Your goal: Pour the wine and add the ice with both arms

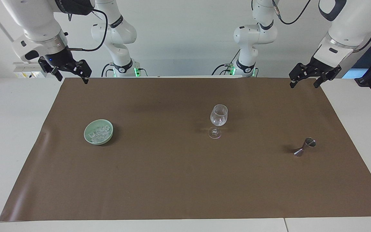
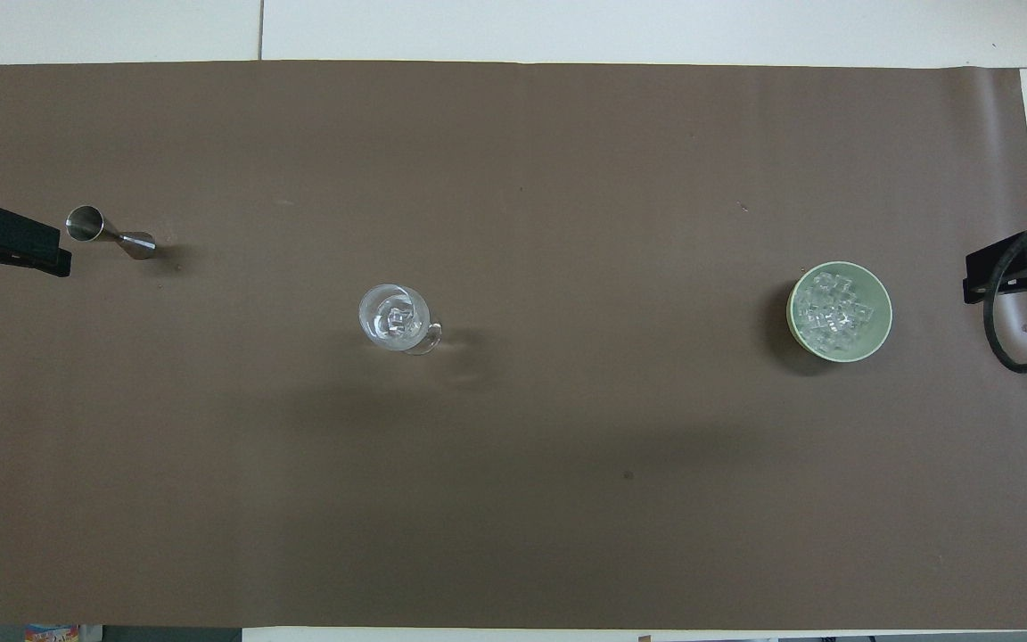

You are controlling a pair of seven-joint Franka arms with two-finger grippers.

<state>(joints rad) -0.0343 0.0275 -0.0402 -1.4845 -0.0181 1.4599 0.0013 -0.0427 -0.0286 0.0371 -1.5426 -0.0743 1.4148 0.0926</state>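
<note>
A pale green bowl (image 1: 86, 133) (image 2: 884, 314) holds several clear chunks of ice (image 1: 99, 132) (image 2: 834, 308) toward the right arm's end of the mat. A clear stemmed glass (image 1: 219, 116) (image 2: 394, 316) stands upright mid-mat with clear chunks in it. No wine is in view. My right gripper (image 1: 72, 78) (image 2: 1013, 275) hangs open and empty over the mat's corner at the robots' edge. My left gripper (image 1: 303, 84) (image 2: 10, 250) hangs open and empty over the other corner at that edge.
A small steel jigger (image 1: 304, 146) (image 2: 110, 234) stands upright toward the left arm's end of the mat. The brown mat (image 1: 172, 180) covers most of the white table (image 1: 8, 129).
</note>
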